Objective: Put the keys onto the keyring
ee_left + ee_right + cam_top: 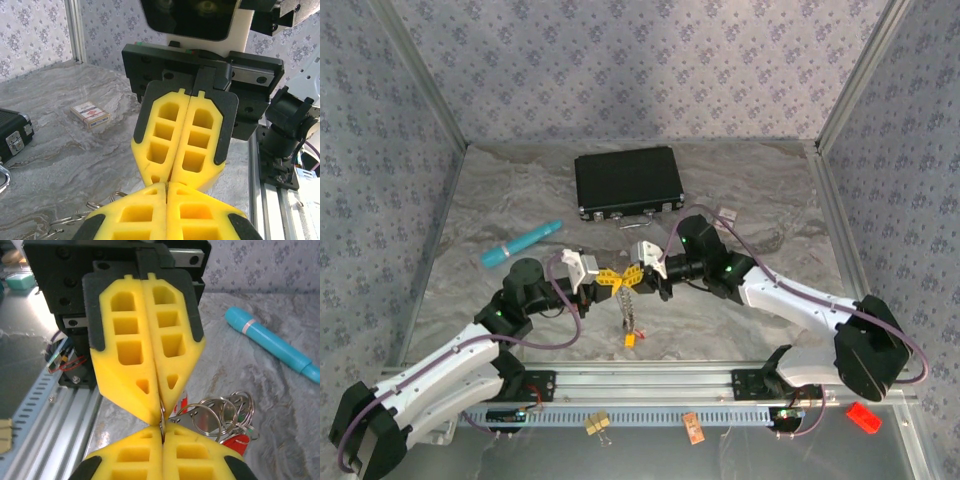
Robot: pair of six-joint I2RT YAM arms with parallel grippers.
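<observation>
My left gripper (616, 280) and right gripper (634, 277) meet tip to tip above the table's middle. Both are shut on one thin metal ring (162, 418), pinched edge-on between the yellow pads. In the right wrist view my right gripper (162, 429) faces the left fingers (145, 365), and a bunch of split rings (220, 412) with keys lies just right of the tips, one with a red head (236, 442). From the top a thin chain (629, 310) hangs below the tips down to an orange key (632, 340). The keyring's large pale loop is hidden.
A black case (627, 183) lies at the back, with a teal pen (520, 243) to its left. The small red-and-white card (90, 112) sits to the case's right. A binder clip (597, 424) rests on the front rail.
</observation>
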